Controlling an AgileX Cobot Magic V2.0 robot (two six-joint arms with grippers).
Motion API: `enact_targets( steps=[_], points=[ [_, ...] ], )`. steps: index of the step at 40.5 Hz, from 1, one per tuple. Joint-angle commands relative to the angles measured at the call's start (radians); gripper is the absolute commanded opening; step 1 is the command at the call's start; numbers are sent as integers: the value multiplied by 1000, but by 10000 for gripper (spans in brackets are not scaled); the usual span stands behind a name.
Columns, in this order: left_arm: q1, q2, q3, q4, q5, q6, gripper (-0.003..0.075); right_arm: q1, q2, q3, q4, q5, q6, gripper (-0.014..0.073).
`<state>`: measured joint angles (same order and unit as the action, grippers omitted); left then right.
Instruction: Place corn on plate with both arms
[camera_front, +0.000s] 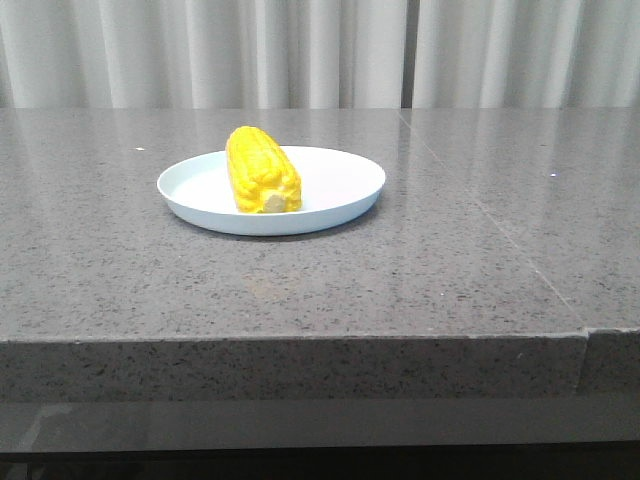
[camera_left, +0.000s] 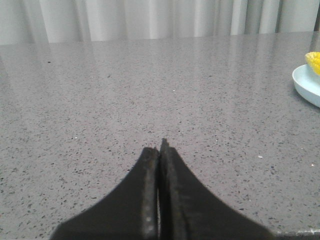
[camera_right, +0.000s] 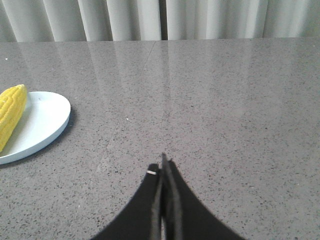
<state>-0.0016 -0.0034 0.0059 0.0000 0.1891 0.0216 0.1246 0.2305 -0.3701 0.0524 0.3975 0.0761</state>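
Front view, corn (camera_front: 262, 170): lies on its side inside the plate, left of the plate's middle, pale stub end toward the camera.
Corn, handling: by its look stiff and fairly light; the rows of kernels give a bumpy, rounded surface that could roll or slip under narrow fingers. This is a judgement, not seen.
Corn, where to grip: across the thick middle of the cob, jaws closing on the two long flanks, not on the tapered tip or the stub.
Plate (camera_front: 340, 205): shallow, low rim, flat on the grey stone table (camera_front: 470, 270); probably slides easily if nudged.
Left gripper (camera_left: 159, 145): fingers pressed together, holding nothing, over bare table well apart from the plate.
Right gripper (camera_right: 164, 162): likewise pressed together and empty, well apart from the plate.
Task state: looks done already.
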Motion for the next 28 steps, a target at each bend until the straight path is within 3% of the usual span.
enact_targets(
  steps=[1,11,17,28],
  points=[
    [0,-20,2,-10,-86,0,-20,-6,6,-26,-11,-88,-1,-121],
    [0,-20,2,-10,-86,0,-20,-8,-3,5,-33,-123,-1,-121],
    [0,-20,2,-10,-86,0,-20,-49,-64,131,-67,-238,-1,-121],
    [0,-20,2,-10,-86,0,-20,-115,-199,322,-40,-244,-1,-121]
  ],
)
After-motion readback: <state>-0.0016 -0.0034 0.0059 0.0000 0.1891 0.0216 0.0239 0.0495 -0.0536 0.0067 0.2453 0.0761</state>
